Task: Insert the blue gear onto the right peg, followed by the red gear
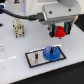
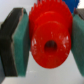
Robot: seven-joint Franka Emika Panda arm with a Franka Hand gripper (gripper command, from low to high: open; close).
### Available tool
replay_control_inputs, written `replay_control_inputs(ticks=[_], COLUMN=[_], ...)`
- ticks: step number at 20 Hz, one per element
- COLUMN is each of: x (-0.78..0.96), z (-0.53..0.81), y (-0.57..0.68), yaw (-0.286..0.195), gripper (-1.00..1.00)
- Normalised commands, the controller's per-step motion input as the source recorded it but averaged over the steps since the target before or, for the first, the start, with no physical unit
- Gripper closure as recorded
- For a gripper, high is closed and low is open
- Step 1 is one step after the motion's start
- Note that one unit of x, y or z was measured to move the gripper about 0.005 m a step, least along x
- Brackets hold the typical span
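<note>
Red gear held above the plate, blue gear already seated

Overhead, the gripper (image 1: 60, 33) hangs above the white table (image 1: 12, 60), its jaws pinching the red gear (image 1: 60, 32) from two opposite sides. The wrist view shows this close up: the red gear (image 2: 49, 42) is a chunky plastic round with a toothed rim, a raised hub and a dark centre hole, and teal pads (image 2: 21, 42) press against its rim on either side, backed by black finger bodies. Its flat face looks straight at the wrist camera, so the hole's axis runs along the line of the gripper, pointing down at the table.

Below and a little toward the exterior view's left lies the plate (image 1: 34, 59), a white rectangle inside a black frame, flat on the table and set at a slight slant. The blue gear (image 1: 51, 52) rests on the plate's end nearer the exterior view's right: a wide, flat, bright-blue disc with a toothed edge, lying face up with a small dark spot at its middle. Whether that spot is the right peg showing through the hole is too small to tell. On the bare white part of the plate a thin dark pin (image 1: 38, 55) stands upright.

The red gear is well clear of the blue one, up in the air and not touching plate or table
</note>
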Motion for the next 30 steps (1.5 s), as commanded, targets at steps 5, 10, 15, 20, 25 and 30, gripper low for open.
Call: replay_control_inputs(ticks=[5,10,15,20,25,30], x=[0.74,0.49,0.19,0.03,-0.04,-0.07], z=[0.09,-0.02,-0.07,0.01,0.32,0.29], y=[-0.22,-0.18,-0.12,-0.03,0.05,0.03], yaw=[0.000,0.000,0.000,0.000,0.000,0.000], gripper=[1.00,1.00,1.00,1.00,1.00,1.00])
